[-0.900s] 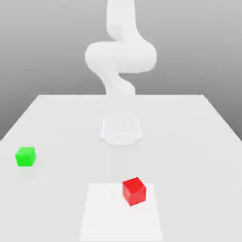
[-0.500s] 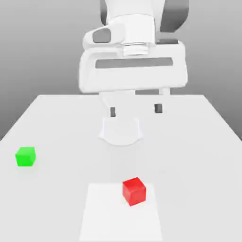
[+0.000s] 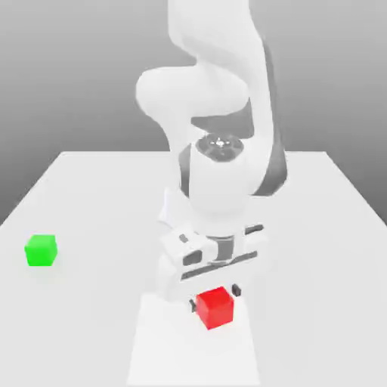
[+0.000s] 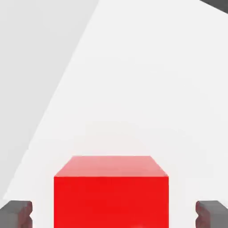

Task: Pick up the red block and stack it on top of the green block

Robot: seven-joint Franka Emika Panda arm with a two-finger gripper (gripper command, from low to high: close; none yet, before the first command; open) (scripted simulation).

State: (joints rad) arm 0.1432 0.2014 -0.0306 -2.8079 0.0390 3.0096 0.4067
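- A plain white table (image 3: 91,196) spans the exterior view, narrowing toward the back.
- A slightly brighter white rectangular patch (image 3: 162,355) lies on it near the front edge.
- Behind it stands a bare grey backdrop (image 3: 68,68), lighter at the top.
- Light is soft and even.

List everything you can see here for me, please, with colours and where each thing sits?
red block: one, bright red, near the table's front edge, on the paler square, between the fingers with a gap on each side
green block: one, bright green, alone near the table's edge on the exterior view's left
pale square: one, lighter patch at the table's front
table: one, white
arm: one, white, bent down over the red block
gripper: one, white with dark fingers, open, straddling the red block
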